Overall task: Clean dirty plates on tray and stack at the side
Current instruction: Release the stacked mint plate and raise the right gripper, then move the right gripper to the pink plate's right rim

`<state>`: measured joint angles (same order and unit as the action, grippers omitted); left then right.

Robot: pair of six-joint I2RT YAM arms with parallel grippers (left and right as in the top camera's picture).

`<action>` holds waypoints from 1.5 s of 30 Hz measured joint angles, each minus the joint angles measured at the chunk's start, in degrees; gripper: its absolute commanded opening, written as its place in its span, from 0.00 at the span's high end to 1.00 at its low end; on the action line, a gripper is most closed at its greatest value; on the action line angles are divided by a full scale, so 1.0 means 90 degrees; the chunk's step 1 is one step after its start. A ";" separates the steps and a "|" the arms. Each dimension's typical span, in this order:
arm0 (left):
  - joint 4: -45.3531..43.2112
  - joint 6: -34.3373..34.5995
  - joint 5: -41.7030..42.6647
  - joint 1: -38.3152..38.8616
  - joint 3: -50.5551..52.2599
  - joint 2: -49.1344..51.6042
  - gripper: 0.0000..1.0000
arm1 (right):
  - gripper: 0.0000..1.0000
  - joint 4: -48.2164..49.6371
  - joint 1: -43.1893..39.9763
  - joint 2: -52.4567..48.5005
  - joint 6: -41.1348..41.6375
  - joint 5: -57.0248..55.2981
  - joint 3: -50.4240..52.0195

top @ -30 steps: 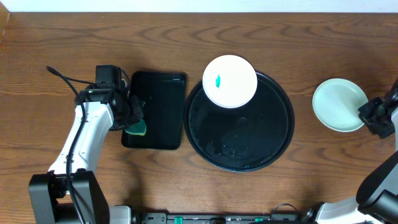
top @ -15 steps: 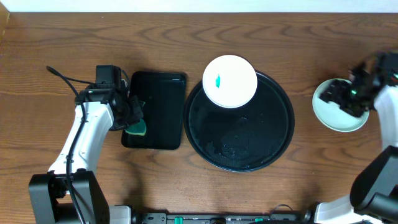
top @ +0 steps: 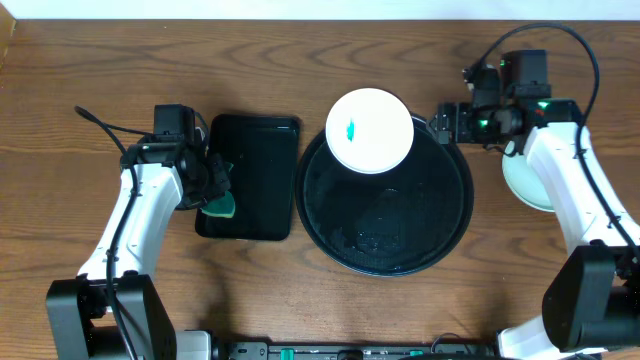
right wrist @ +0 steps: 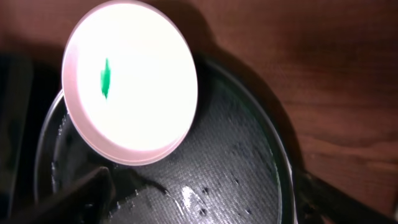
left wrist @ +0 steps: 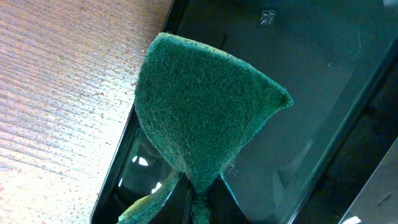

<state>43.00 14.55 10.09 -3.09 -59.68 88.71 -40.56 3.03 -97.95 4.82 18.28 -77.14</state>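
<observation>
Swung in from the pale plate (top: 522, 186) at 3 o'clock, the right pincer (top: 443, 124) hovers with fingers apart at 1 o'clock on the tray (top: 400, 245). The smeared plate (top: 370, 131) sits at the tray's 12 o'clock, overhanging the rim. The left pincer (top: 215, 186) is clamped on a sponge (left wrist: 199, 118) over the small tray (top: 258, 160).

Overhead, light fell evenly and detail was crisp, with faint glints on the round tray (top: 385, 245). The right wrist view was dim, its plate (right wrist: 130, 81) blown out white. The left wrist view showed the sponge (left wrist: 199, 112) sharp, glare at lower left.
</observation>
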 measured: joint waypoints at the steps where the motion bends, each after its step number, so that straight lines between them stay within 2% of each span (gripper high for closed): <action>1: 0.0000 0.0000 0.0000 0.0000 0.0000 0.0000 0.92 | 0.43 0.0085 0.0078 0.0000 0.0075 -0.0138 0.0007; 6: 0.0000 0.0000 0.0000 0.0000 0.0000 0.0000 0.92 | 0.85 0.0573 0.0330 0.0000 0.0374 -0.0687 0.0221; 8: 0.0000 0.0000 0.0000 0.0000 0.0000 0.0000 0.92 | 0.90 0.0855 0.0406 0.0000 0.0500 -0.0801 0.0396; 9: -0.0002 0.0000 0.0000 0.0000 0.0000 0.0000 0.92 | 0.97 0.1052 0.0440 0.0000 0.0556 -0.0843 0.0510; 10: 0.0000 0.0000 0.0000 0.0000 0.0000 0.0000 0.92 | 0.99 0.1246 0.0469 0.0000 0.0588 -0.0869 0.0636; 16: -0.0002 0.0000 0.0000 0.0000 0.0000 0.0000 0.92 | 0.99 0.2314 0.0498 0.0000 0.1069 -0.0947 0.1326; 17: -0.0002 0.0000 0.0000 0.0000 0.0000 0.0000 0.92 | 0.94 0.2492 0.0505 0.0000 0.1112 -0.0950 0.1426; 19: 0.0000 0.0000 0.0002 0.0000 0.0000 0.0000 0.92 | 0.60 0.3019 0.0549 0.0000 0.1192 -0.0981 0.1695; 21: 0.0000 0.0000 0.0005 0.0000 0.0000 0.0000 0.92 | 0.48 0.3461 0.0636 0.0000 0.1263 -0.0998 0.1923; 22: 0.0000 0.0000 0.0005 0.0000 0.0000 0.0000 0.92 | 0.42 0.3553 0.0651 0.0000 0.1253 -0.1001 0.1972; 27: 0.0000 0.0000 0.0005 0.0000 0.0000 0.0000 0.92 | 0.34 0.4027 0.0913 0.0000 0.1307 -0.1207 0.2212; 35: 0.0000 0.0000 0.0005 0.0000 0.0000 0.0000 0.92 | 0.39 0.4490 0.1100 -0.0464 0.1336 -0.1673 0.2242; 42: 0.0000 0.0002 0.0005 0.0000 0.0000 0.0000 0.92 | 0.62 0.4847 0.1197 -0.1158 0.1360 -0.1644 0.2288; 44: 0.0000 0.0000 0.0005 0.0000 0.0000 0.0000 0.92 | 0.72 0.4869 0.1197 -0.1158 0.1372 -0.1656 0.2288; 45: 0.0000 0.0000 0.0005 0.0000 0.0000 0.0000 0.92 | 0.81 0.4908 0.1197 -0.1158 0.1345 -0.1666 0.2288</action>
<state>43.00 14.55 10.13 -3.09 -59.68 88.71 3.62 13.80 -108.38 16.93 3.29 -56.55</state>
